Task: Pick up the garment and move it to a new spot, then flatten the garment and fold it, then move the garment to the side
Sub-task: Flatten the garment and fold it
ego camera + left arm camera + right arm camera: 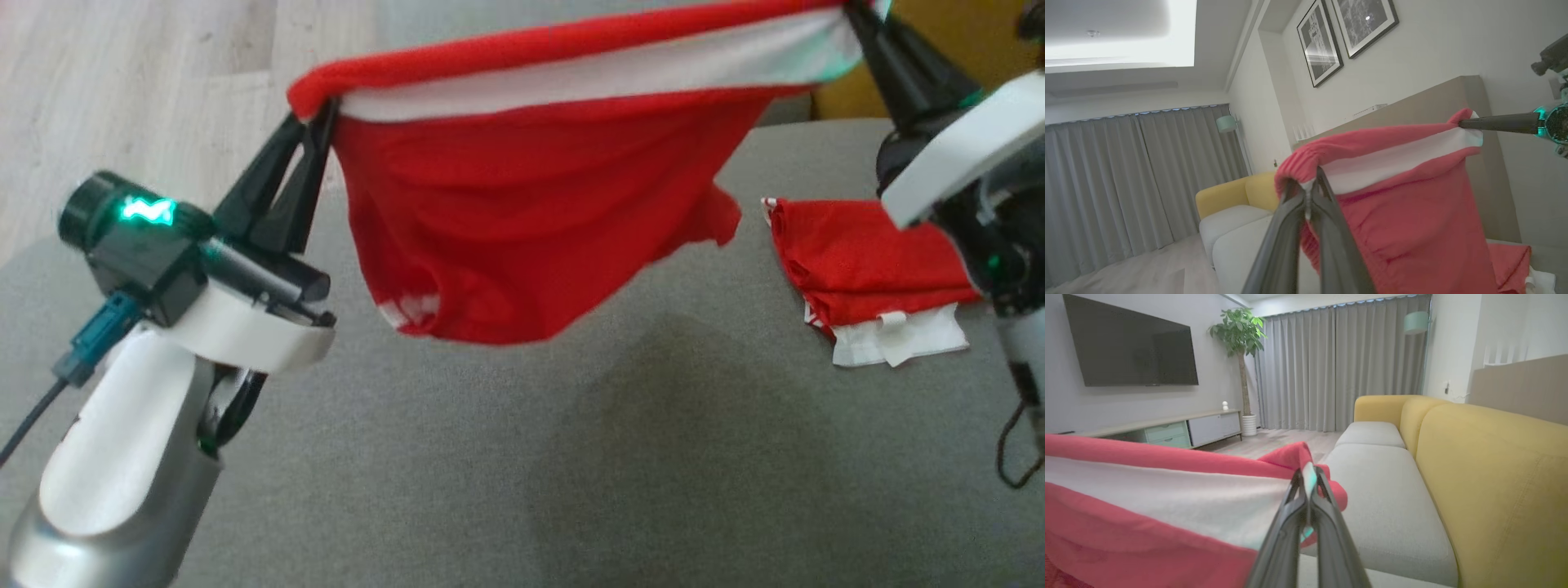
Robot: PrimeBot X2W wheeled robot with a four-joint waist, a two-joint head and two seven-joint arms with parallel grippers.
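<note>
Left tool (314, 113) and right tool (855, 15) aloft, apart, both closed.

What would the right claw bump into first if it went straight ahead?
Past the red garment pinched in its tips, the right claw seems aimed at the grey sofa seat, though depth is hard to judge.

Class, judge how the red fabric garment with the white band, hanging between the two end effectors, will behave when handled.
Likely floppy: the red fabric garment with a white band sags between the left end effector and right end effector. Probably light, since two narrow pinches hold it up. Pushed, it would probably bunch, given its soft creases.
</note>
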